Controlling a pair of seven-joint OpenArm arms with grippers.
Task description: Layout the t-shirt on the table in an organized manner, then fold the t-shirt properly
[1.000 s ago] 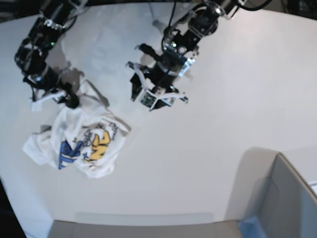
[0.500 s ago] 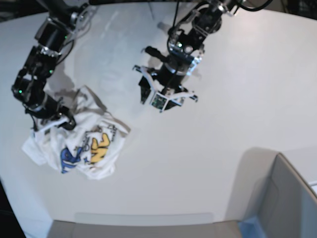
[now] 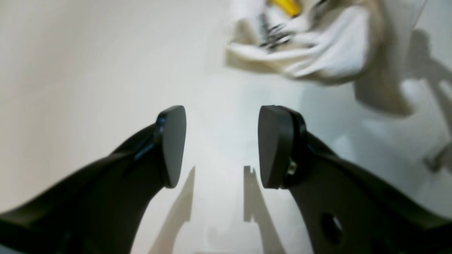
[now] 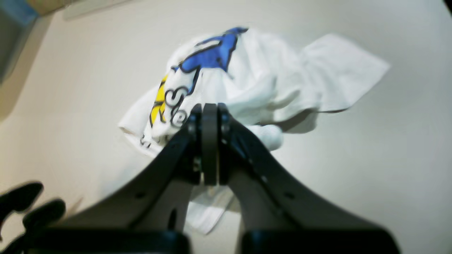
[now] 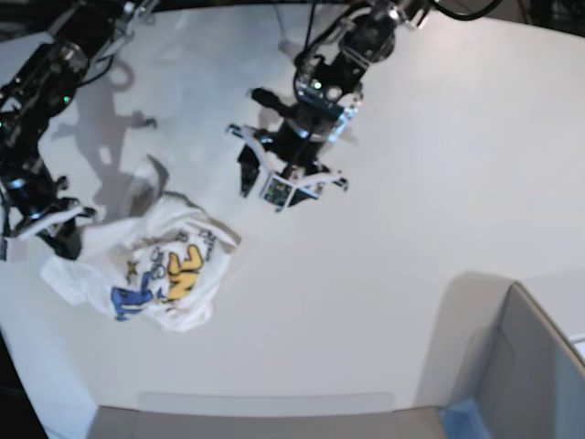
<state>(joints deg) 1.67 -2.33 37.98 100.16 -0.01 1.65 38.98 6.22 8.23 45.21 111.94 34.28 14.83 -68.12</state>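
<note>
The white t-shirt (image 5: 151, 265) lies crumpled at the left of the table (image 5: 411, 183), with its blue and yellow print facing up. My right gripper (image 5: 66, 236) is at the shirt's upper left edge. In the right wrist view its fingers (image 4: 210, 116) are pressed shut on a fold of the t-shirt (image 4: 282, 77), and cloth shows both beyond and below them. My left gripper (image 5: 274, 178) hovers over bare table to the right of the shirt. It is open and empty (image 3: 220, 141), and the t-shirt (image 3: 317, 42) lies ahead of it, apart.
A grey box (image 5: 539, 366) with a blue corner (image 5: 457, 416) stands at the bottom right. The table's curved edge runs along the left and back. The arms cast shadows on the tabletop near the shirt.
My right gripper has closed and moved left, from the shirt's top to its upper left edge. A fold of the shirt has come up with it. The left arm shifted slightly left.
</note>
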